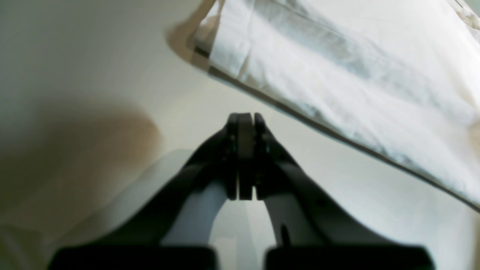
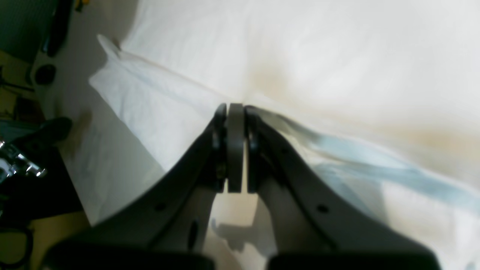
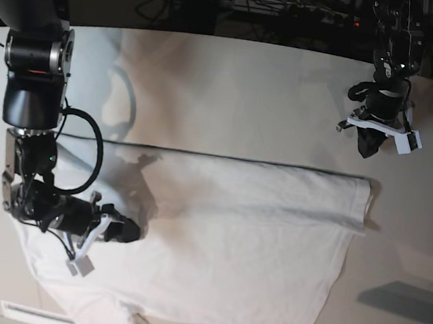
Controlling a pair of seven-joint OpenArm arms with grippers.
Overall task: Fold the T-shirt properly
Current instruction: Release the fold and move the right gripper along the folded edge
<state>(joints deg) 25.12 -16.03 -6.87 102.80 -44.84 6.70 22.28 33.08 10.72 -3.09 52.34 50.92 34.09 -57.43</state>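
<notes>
The wrinkly white cotton T-shirt [image 3: 230, 243] lies spread flat on the smooth off-white worktop [image 3: 233, 93]. The right arm's black jaws [image 2: 235, 112] are pressed fully together, low over the shirt's near-left part with cloth all around the tips; can't tell if any fabric is pinched. The left arm's jaws [image 1: 245, 120] are closed on nothing, over bare worktop, with the shirt's edge just ahead to their right.

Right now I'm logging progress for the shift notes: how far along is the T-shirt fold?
Early. Done: the T-shirt lies spread on the tabletop, its far side apparently folded over into a straight edge. In hand: the right end effector is shut over the cloth; whether it grips fabric I can't tell. The left end effector is shut beside the shirt, off the cloth. Left: remaining folds.
</notes>
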